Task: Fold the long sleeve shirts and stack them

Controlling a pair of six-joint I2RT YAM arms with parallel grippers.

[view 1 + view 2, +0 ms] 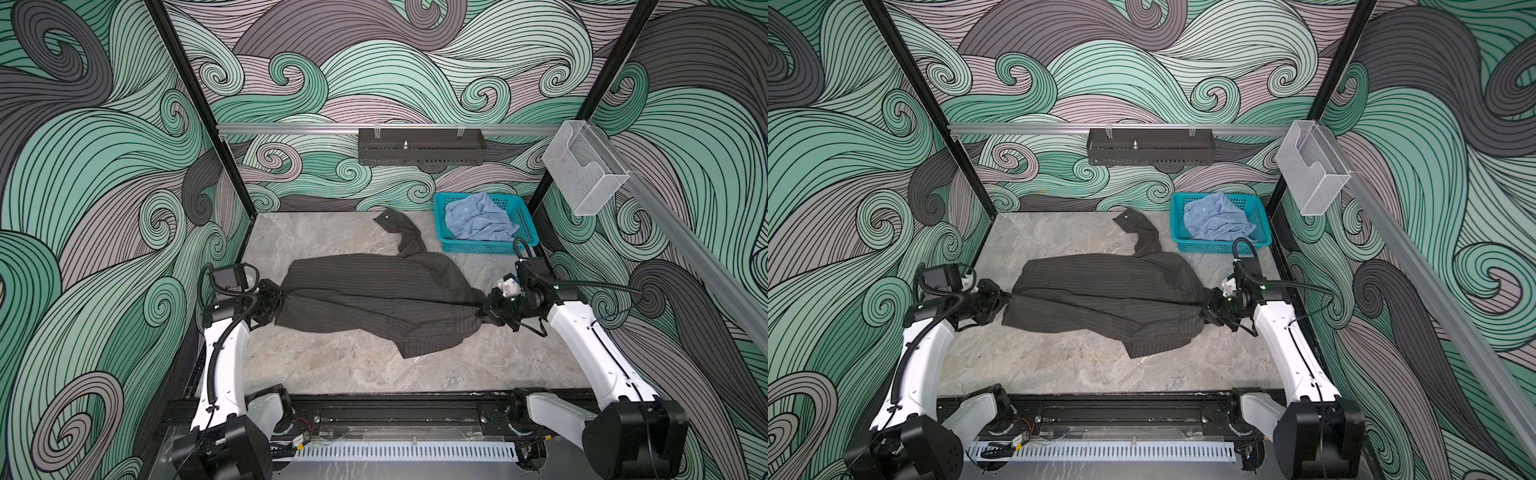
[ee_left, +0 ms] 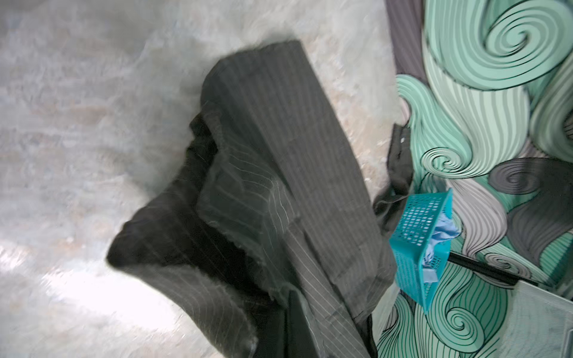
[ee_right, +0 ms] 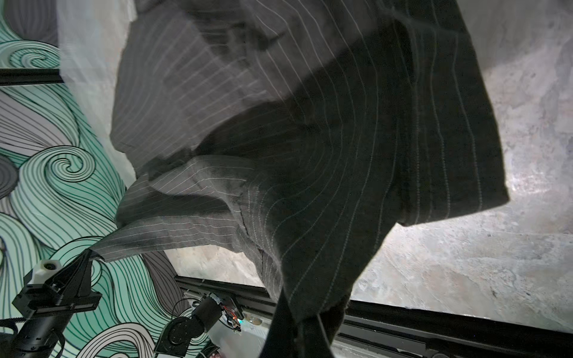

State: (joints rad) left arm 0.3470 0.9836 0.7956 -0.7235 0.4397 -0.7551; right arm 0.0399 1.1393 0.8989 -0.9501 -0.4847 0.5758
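The dark charcoal pinstriped shirt point(image 1: 374, 299) point(image 1: 1108, 299) is stretched between my two grippers over the middle of the table, and its lower edge sags onto the surface. My left gripper point(image 1: 281, 302) point(image 1: 1009, 300) is shut on the shirt's left end, seen close in the left wrist view point(image 2: 279, 155). My right gripper point(image 1: 480, 311) point(image 1: 1204, 309) is shut on its right end, with bunched cloth point(image 3: 341, 139) hanging from the jaws. One sleeve point(image 1: 409, 239) trails toward the back. The light blue shirt point(image 1: 478, 222) point(image 1: 1217, 222) lies crumpled in the basket.
The teal mesh basket point(image 1: 490, 247) point(image 1: 1221, 248) point(image 2: 415, 223) stands at the back right corner. A black tray point(image 1: 419, 145) hangs on the rear rail, and a white wire-mesh holder point(image 1: 582, 170) hangs on the right rail. The grey marbled table point(image 1: 332, 361) ends at a black front rail point(image 1: 395, 409).
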